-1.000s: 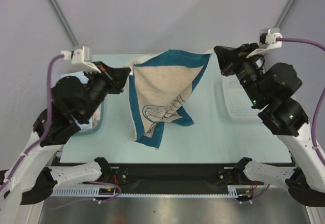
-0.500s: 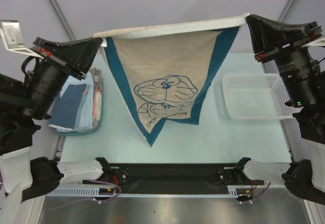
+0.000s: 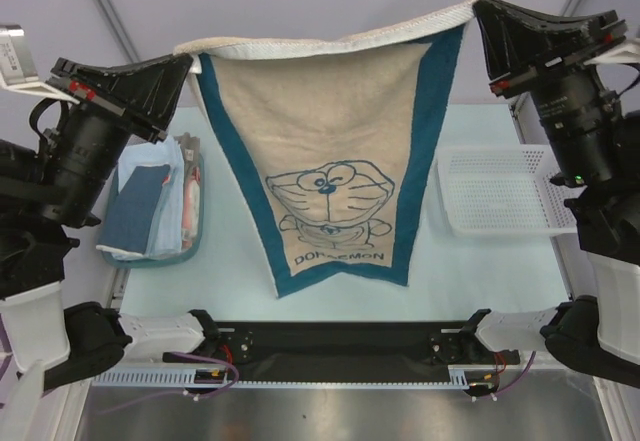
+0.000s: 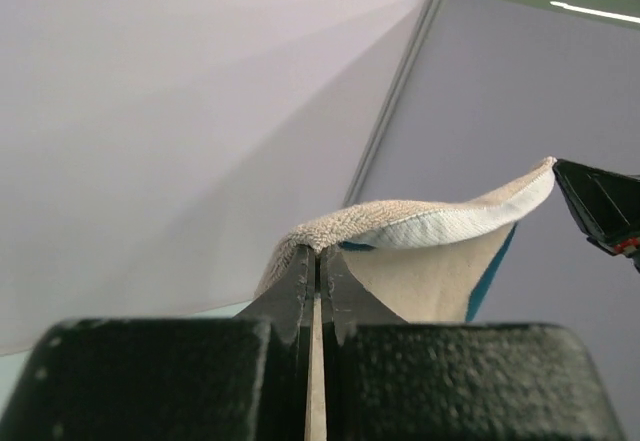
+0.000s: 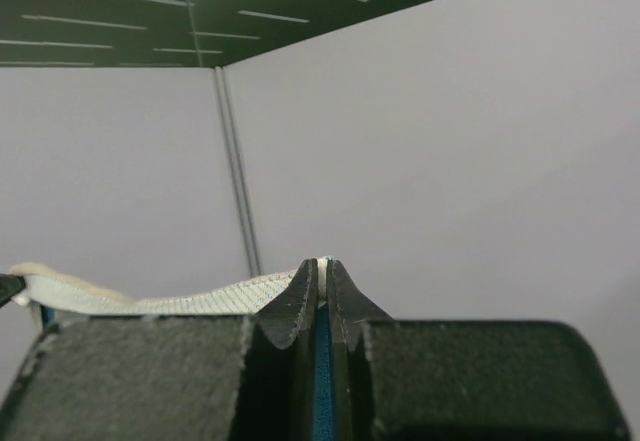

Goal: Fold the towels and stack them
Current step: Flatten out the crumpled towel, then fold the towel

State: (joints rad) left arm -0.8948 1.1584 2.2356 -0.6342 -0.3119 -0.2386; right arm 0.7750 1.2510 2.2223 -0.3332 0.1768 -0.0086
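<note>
Left gripper [image 3: 188,63] and right gripper [image 3: 479,8] each pinch one top corner of the teal-bordered towel [image 3: 330,151], held spread and hanging above mid-table, not yet folded. Folded towels [image 3: 140,206] sit stacked in the teal tray [image 3: 170,257] at left. Judged: this towel's folding and stacking remain.

Pale blue worktop [image 3: 228,253]; shallow teal tray [image 3: 196,223] at its left; white mesh basket [image 3: 495,223] at its right.

The left arm [image 3: 70,161] and right arm [image 3: 580,131] stand raised and spread wide. The left fingers [image 3: 172,73] point inward and the right fingers [image 3: 500,19] face them, each pair pinched tight on a top corner of the towel [image 3: 320,131] between them.
</note>
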